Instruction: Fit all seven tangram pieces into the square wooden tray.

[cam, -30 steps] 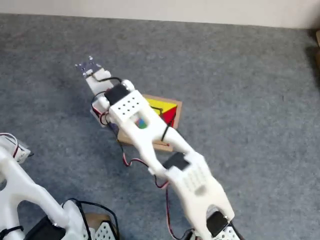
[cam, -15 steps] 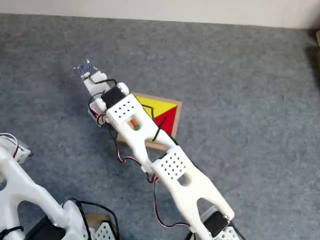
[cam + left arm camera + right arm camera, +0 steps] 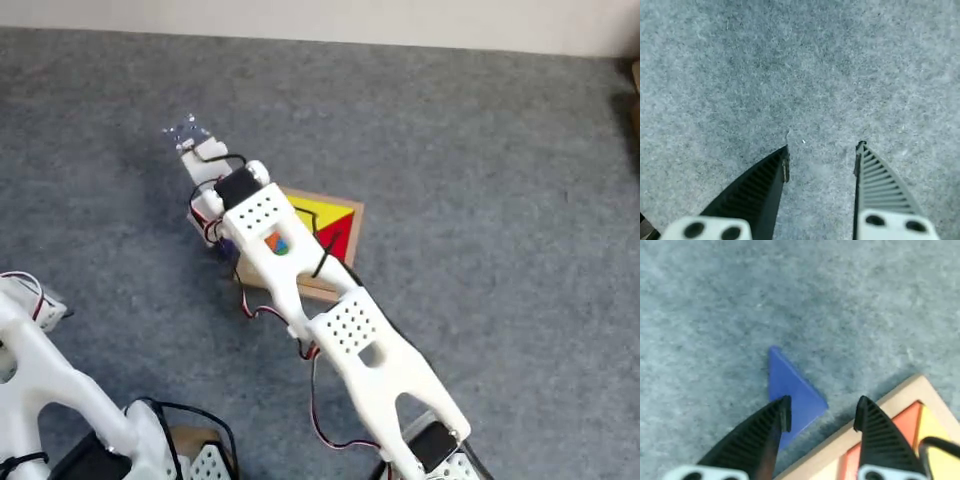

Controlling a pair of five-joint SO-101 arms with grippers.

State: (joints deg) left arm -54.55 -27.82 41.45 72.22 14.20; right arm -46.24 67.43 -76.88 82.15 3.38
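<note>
Left gripper (image 3: 821, 150): jaws apart, empty, over bare carpet (image 3: 790, 60).
Right gripper (image 3: 822, 407): jaws apart, low over blue triangle (image 3: 790, 385); one finger above its edge, other toward tray (image 3: 907, 388).
Triangle: flat on carpet, just beside tray corner, outside it.
Tray: red piece (image 3: 342, 232), yellow piece (image 3: 320, 212) seated.
Step, likely: grasp triangle. Centre jaws across piece, drop tips to carpet, close gently. Thin piece may slip. Keep far finger off rim.
</note>
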